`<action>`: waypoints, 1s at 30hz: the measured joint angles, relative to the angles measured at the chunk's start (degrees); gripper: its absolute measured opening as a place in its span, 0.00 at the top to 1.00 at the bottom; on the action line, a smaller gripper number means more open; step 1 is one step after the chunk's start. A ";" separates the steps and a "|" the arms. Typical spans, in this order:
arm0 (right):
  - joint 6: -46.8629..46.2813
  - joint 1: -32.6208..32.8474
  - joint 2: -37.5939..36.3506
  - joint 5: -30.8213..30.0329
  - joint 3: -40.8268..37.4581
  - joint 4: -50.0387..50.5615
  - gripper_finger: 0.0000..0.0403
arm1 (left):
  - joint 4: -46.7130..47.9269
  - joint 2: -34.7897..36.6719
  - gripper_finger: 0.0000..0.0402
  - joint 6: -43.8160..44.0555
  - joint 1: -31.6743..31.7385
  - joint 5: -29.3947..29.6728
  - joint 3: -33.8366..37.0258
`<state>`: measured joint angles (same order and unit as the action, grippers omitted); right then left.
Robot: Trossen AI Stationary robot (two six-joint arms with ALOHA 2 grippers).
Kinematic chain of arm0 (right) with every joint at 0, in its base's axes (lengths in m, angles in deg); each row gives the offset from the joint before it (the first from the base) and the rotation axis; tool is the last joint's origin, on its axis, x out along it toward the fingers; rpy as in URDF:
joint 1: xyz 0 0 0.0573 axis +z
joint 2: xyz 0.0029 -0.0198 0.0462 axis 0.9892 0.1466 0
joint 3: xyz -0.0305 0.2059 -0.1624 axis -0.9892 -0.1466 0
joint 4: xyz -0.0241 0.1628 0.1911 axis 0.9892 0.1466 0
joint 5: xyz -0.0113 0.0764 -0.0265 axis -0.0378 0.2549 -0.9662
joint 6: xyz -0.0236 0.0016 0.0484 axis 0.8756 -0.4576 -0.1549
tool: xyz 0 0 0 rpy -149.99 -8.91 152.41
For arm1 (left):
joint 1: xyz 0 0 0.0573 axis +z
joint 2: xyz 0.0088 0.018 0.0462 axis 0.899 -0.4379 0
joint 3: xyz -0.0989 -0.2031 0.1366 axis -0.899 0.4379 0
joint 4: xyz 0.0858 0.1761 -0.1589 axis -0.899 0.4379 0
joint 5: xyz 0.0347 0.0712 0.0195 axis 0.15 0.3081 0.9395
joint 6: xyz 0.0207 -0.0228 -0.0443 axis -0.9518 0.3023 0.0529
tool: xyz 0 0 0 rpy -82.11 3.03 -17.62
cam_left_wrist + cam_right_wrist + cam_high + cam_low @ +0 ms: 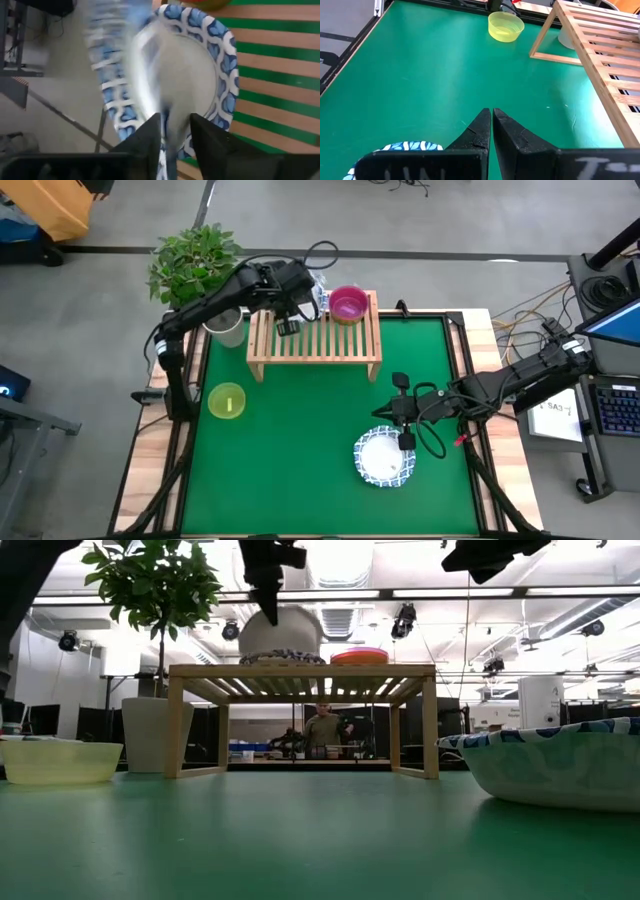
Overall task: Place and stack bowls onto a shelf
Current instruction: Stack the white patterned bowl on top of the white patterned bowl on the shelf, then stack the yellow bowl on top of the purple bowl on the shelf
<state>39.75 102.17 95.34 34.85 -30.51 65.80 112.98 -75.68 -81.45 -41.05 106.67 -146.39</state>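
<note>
Step in hand: the left gripper [175,131] is setting a blue-rimmed white bowl [175,70] on the shelf [315,340], at about 11 o'clock on the table [300,450].
Left pincer: its jaws stand narrow, with the bowl's rim between them in the wrist view; whether they grip it or have let go cannot be told.
Doing it well: judged from the tilt in the wrist view, the bowl should sit flat across the bars before the arm lifts straight up, so that the rim is not dragged off the back edge.
Risk: the bowl lies near the shelf's rear edge and just beside the purple bowl [347,304]; a sideways pull-out could nudge either.
Right pincer: the right gripper [491,131] hangs with its fingers pressed together and nothing between them, near 3 o'clock, above a second blue-rimmed bowl [385,458].
Second blue-rimmed bowl: on the green mat, upright, nothing in it.
Purple bowl: on the shelf's top at about 12 o'clock; contents cannot be made out.
Yellow-green bowl [227,400]: on the mat near 9 o'clock, well apart from the shelf, seemingly with nothing inside.
Plant pot [225,330]: off the shelf's left end, holding a leafy plant [190,265].
</note>
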 joint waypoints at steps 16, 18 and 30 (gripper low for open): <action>-0.07 0.00 0.02 0.08 0.00 0.00 0.98 | 4.45 0.16 0.66 2.70 -0.28 -11.29 -10.11; -0.07 0.00 0.02 0.08 0.00 0.01 0.98 | 4.26 0.45 0.69 3.24 -0.33 -11.62 -9.48; 0.33 0.00 0.04 0.10 0.00 -0.01 0.98 | 10.00 0.44 0.87 10.75 -1.34 -18.03 -8.59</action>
<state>40.09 102.17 95.38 34.95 -30.51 65.80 122.99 -75.24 -70.70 -42.39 88.64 -154.98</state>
